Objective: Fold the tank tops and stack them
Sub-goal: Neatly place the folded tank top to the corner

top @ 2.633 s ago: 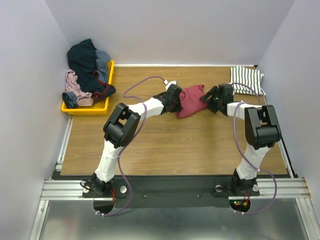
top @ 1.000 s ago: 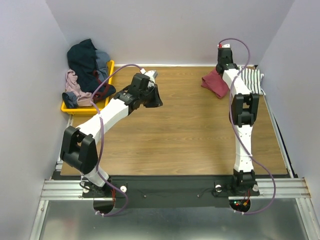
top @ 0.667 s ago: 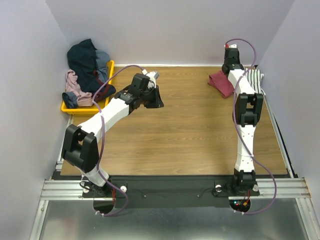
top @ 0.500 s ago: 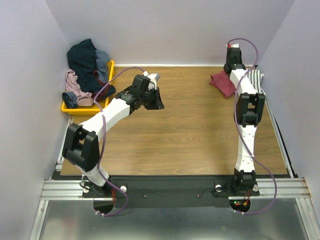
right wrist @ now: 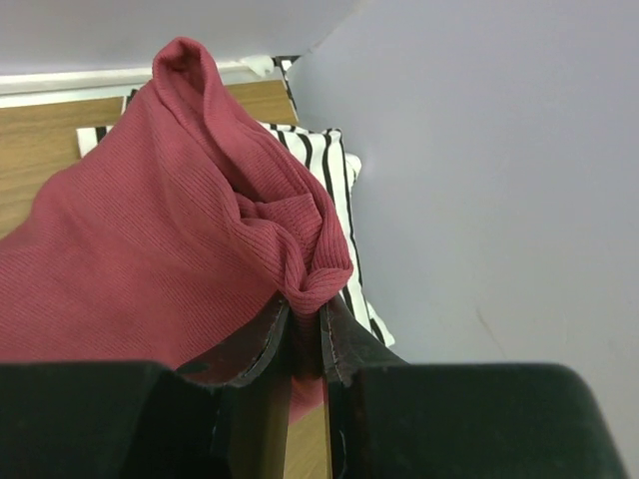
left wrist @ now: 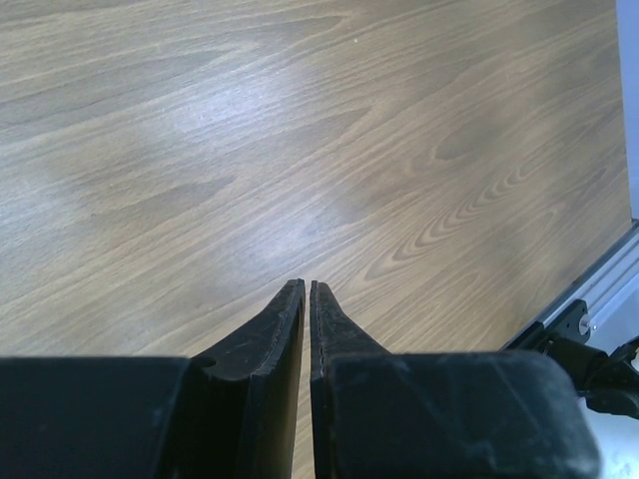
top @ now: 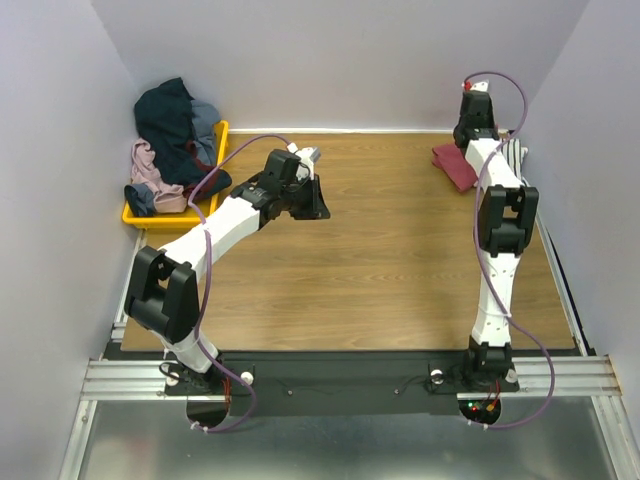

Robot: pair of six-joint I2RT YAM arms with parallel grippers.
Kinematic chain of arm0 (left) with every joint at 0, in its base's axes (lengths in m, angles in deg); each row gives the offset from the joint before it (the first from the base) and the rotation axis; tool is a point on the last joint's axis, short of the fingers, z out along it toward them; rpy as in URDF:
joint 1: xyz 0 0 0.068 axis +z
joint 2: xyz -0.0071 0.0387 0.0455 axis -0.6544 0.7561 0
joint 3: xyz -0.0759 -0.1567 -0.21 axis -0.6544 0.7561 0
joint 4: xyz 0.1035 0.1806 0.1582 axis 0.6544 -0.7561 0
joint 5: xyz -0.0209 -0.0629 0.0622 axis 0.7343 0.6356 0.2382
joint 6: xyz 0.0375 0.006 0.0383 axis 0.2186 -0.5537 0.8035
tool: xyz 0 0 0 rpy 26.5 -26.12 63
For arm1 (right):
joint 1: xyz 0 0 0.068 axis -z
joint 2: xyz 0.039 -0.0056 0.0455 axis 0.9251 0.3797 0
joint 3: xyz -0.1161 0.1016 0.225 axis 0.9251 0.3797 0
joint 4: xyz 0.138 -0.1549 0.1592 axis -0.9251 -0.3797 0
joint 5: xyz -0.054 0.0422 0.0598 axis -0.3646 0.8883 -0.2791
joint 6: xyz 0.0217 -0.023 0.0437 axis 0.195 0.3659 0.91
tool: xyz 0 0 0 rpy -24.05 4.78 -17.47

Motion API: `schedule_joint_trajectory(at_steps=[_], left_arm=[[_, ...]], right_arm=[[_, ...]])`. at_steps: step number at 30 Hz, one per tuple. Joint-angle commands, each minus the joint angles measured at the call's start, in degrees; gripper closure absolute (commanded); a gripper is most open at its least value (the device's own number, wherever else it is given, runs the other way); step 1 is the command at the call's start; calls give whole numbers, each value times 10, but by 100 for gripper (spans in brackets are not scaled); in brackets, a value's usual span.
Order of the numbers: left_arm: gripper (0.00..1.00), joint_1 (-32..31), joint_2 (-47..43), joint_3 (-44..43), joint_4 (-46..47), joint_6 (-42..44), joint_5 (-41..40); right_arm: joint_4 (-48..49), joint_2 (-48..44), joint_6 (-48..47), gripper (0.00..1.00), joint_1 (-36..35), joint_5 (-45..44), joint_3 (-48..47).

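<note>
With the right pincer (right wrist: 300, 311) clamped only on a bunched fold of the dark red tank top (right wrist: 140, 230), held just above the striped tank top (right wrist: 337, 180) at the far-right desk (left wrist: 300, 120) corner, the cloth may land crumpled off the stack, and the closed, empty left pincer (left wrist: 307, 291) is too far away to help.

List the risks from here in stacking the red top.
The right gripper pinches the dark red tank top at one bunched spot, so its fold may sag open when set down. The striped tank top lies close to the wall; the arm might brush that wall.
</note>
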Motion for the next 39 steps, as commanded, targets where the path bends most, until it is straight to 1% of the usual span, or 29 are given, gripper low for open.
schedule_joint_trajectory(at_steps=[1, 4, 6, 14, 15, 17, 26, 32, 36, 39], left_arm=[[80, 2, -4, 11, 22, 8, 19], [80, 2, -4, 11, 22, 7, 22], [80, 2, -4, 12, 23, 7, 23], [80, 2, -6, 13, 26, 5, 27], [80, 2, -6, 13, 26, 5, 28], [80, 2, -7, 15, 27, 4, 29], [81, 2, -4, 18, 31, 1, 39], [80, 2, -2, 18, 32, 0, 42], [80, 2, -3, 20, 33, 1, 40], [80, 2, -1, 20, 34, 1, 42]], right_arm=[[69, -49, 2, 94, 11, -36, 8], [81, -58, 7, 95, 19, -47, 17], [95, -68, 15, 96, 24, -48, 42], [138, -87, 10, 96, 28, -85, 90], [165, -89, 9, 96, 30, -92, 103], [170, -94, 17, 96, 33, -98, 111], [184, -126, 73, 96, 48, -100, 160], [193, -146, 137, 96, 49, -95, 206], [192, -114, 170, 96, 61, -99, 228], [193, -90, 193, 96, 80, -73, 229]])
